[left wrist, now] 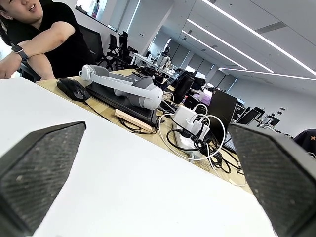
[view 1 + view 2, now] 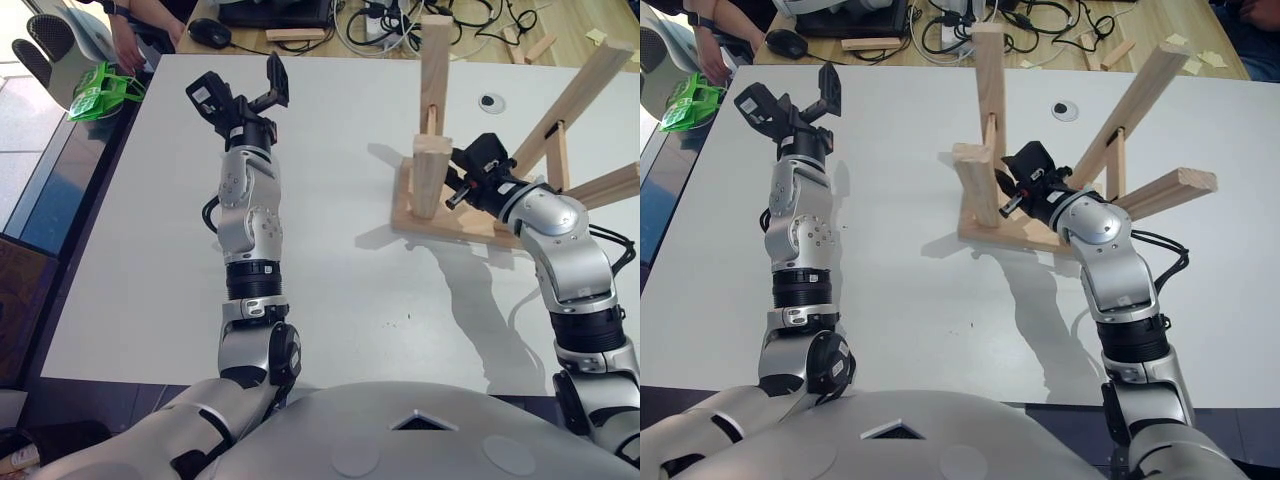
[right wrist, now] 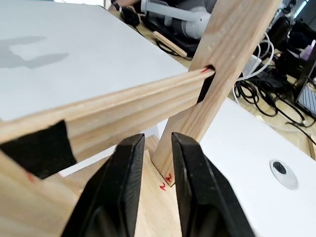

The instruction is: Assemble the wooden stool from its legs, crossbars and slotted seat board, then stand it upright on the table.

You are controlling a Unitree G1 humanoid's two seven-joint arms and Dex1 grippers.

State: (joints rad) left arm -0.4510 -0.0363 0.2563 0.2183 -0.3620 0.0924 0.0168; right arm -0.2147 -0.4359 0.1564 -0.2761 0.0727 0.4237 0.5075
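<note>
1. Wooden stool parts stand joined on the white table point(image 2: 330, 160): we see the stool point(image 2: 432, 180) upside down on the robot's right side, with its seat board point(image 2: 404, 208) flat on the tabletop and its legs point(image 2: 435, 60) pointing up and splaying outward.
2. We see a crossbar point(image 3: 123, 106) slotted into one leg in the right wrist view.
3. We find the right gripper point(image 3: 153, 140) low between the legs, just over the seat board and beneath that crossbar. Its fingers point(image 3: 190, 163) are drawn nearly together with a slim gap and nothing between them.
4. We see the left gripper point(image 2: 243, 90) raised over the table's far left part, well apart from the stool, spread wide and empty.
5. Beyond the table edge we note a mouse point(image 2: 210, 32), a headset point(image 1: 123, 86) and a loose wooden strip point(image 2: 295, 35).
</note>
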